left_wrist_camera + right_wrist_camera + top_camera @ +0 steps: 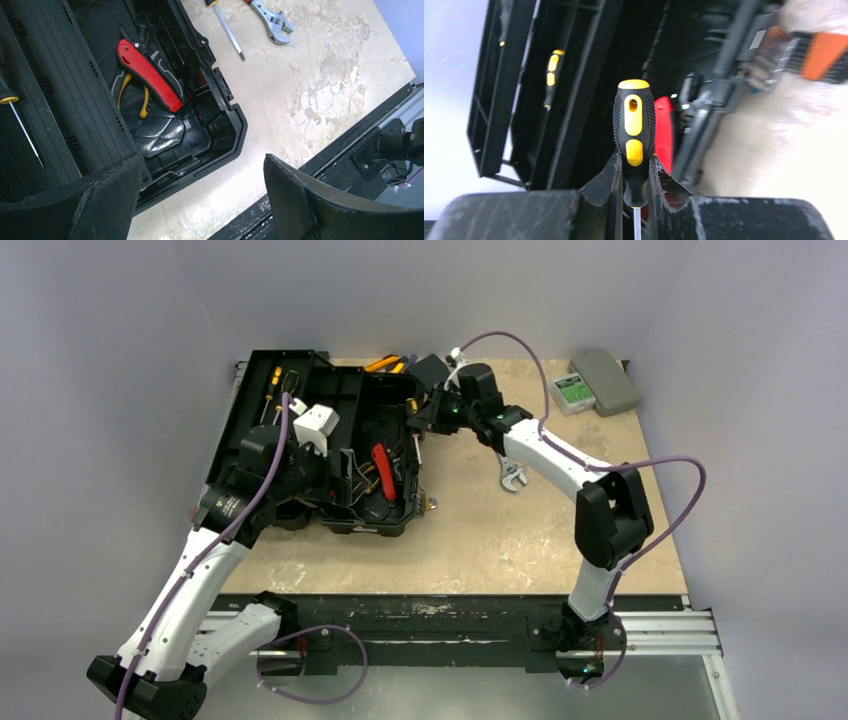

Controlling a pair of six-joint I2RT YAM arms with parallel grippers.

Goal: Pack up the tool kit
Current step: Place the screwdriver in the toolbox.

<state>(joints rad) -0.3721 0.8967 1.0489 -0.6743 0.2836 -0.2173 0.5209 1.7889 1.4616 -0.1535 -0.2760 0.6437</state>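
Note:
The black toolbox (300, 390) lies open at the table's left, lid flat along its left side. Inside it are a red-handled tool (150, 75) and yellow-handled pliers (132, 95), and a screwdriver (551, 75) rests in the lid. My right gripper (634, 170) is shut on the black-and-yellow handle of another screwdriver (634, 122) at the box's right rim (417, 450), shaft pointing toward the near side (230, 32). A steel wrench (512, 475) lies on the table to the right. My left gripper (200, 165) hangs open over the box, left of the red-handled tool, nothing between its fingers.
A grey case with a green-labelled device (590, 385) sits at the back right corner. A small flat black box (430, 368) and several yellow-handled tools (385, 363) lie behind the toolbox. A black rail (450, 625) runs along the near edge.

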